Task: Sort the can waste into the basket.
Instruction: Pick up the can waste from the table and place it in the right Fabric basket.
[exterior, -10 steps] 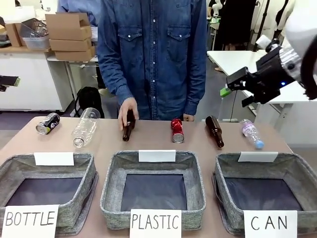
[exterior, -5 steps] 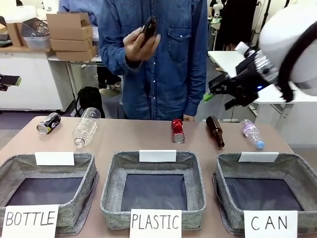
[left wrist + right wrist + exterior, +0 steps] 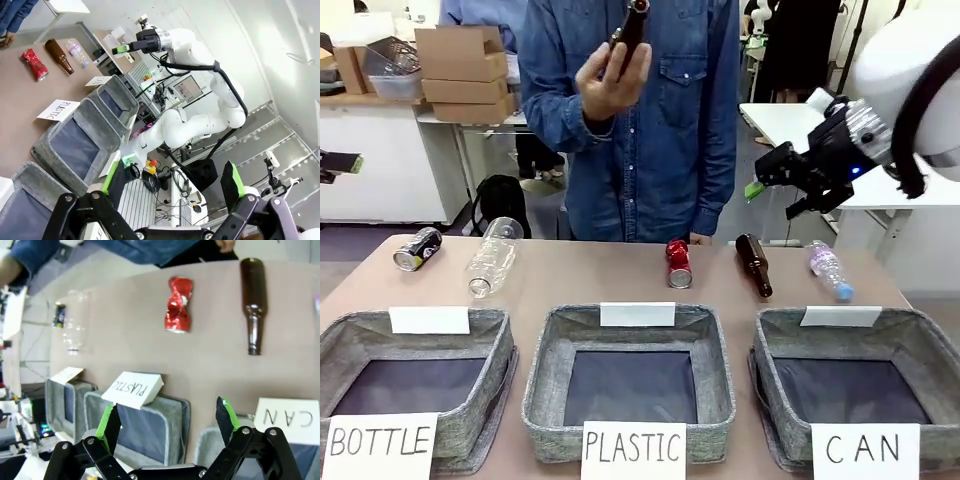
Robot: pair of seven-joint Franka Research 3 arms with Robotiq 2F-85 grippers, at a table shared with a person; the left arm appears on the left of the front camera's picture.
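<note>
The left end effector (image 3: 172,175) and right end effector (image 3: 166,412) stand apart, empty; the basket (image 3: 910,325) is cut off at its right edge.

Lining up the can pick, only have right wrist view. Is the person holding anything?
Observer: Yes. The person's hand is raised at chest height, gripping a brown bottle.
Operator: CAN basket contents?
Observer: Nothing in the CAN basket; its dark lining is bare.
Operator: Left hand state?
Observer: The left hand is open, with nothing between its fingers.
</note>
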